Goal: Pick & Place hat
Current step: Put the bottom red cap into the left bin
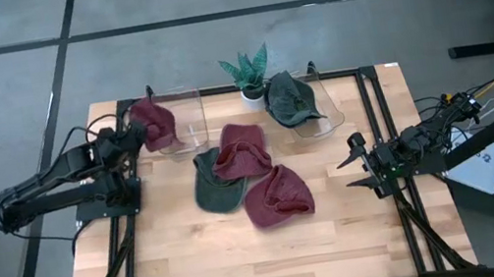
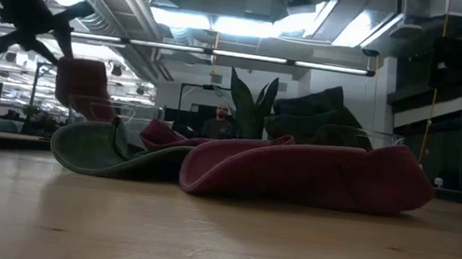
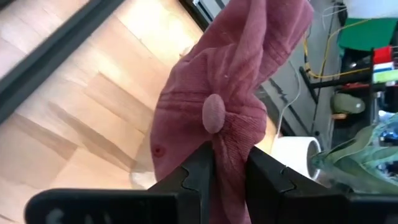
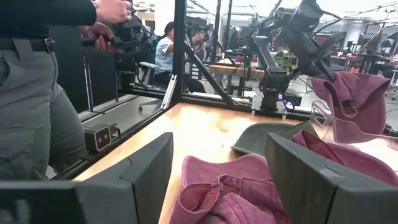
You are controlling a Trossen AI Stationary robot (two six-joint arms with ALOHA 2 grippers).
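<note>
From above, the left gripper (image 1: 133, 130) grasps a red hat (image 1: 155, 121) over a clear bin (image 1: 179, 121) near the table's (image 1: 186, 257) far left edge. The right gripper (image 1: 358, 163) waits released at the right edge. The left wrist view shows the fingers (image 3: 264, 176) pinching the hat's fabric.

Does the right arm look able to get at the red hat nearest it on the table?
Probably yes: the right gripper has open jaws, and the near red hat lies uncovered with bare table between them.
</note>
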